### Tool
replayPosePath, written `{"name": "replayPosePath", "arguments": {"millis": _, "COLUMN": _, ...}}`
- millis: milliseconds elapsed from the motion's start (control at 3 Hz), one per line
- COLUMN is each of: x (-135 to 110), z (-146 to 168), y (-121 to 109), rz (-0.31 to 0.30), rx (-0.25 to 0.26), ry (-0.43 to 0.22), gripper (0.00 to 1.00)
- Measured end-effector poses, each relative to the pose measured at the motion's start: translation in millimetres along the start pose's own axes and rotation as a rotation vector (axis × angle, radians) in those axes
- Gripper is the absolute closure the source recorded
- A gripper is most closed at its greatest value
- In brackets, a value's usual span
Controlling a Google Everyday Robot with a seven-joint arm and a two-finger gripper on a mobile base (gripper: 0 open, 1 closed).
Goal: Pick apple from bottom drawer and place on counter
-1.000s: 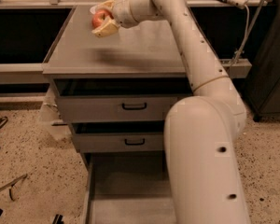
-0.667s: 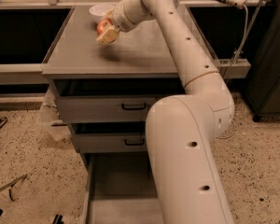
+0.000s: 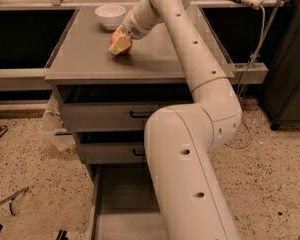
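The red apple (image 3: 115, 35) is low over the grey counter (image 3: 85, 59), just in front of the white bowl; I cannot tell whether it touches the surface. My gripper (image 3: 121, 42) reaches in from the right and is shut on the apple, its yellowish fingertips (image 3: 121, 45) at the counter surface. The long white arm runs from the lower middle of the view up and over the cabinet's right side. Below, the bottom drawer (image 3: 121, 204) is pulled out, showing a plain grey floor, and the arm hides part of it.
A white bowl (image 3: 110, 15) stands at the back of the counter. Two shallower drawers (image 3: 102, 118) with dark handles are slightly open under the counter. Cables hang at the right. Small dark items lie on the speckled floor at the left.
The gripper has carried the apple down and slightly to the right, from above the counter near the bowl to the counter surface.
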State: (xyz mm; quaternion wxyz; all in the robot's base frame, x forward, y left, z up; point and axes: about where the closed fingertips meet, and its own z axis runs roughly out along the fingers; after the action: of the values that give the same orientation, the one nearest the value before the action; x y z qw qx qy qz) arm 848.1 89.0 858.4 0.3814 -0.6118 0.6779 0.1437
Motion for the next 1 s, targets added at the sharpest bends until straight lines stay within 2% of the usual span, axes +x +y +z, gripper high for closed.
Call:
{"name": "replayPosePath", "arguments": {"millis": 333, "x": 0.0, "z": 0.0, "y": 0.0, "rz": 0.000, "rx": 0.000, "ry": 0.000, "gripper": 0.81}}
{"name": "replayPosePath", "arguments": {"millis": 1000, "x": 0.0, "z": 0.1, "y": 0.0, "rz": 0.000, "rx": 0.000, "ry": 0.000, "gripper": 0.35}}
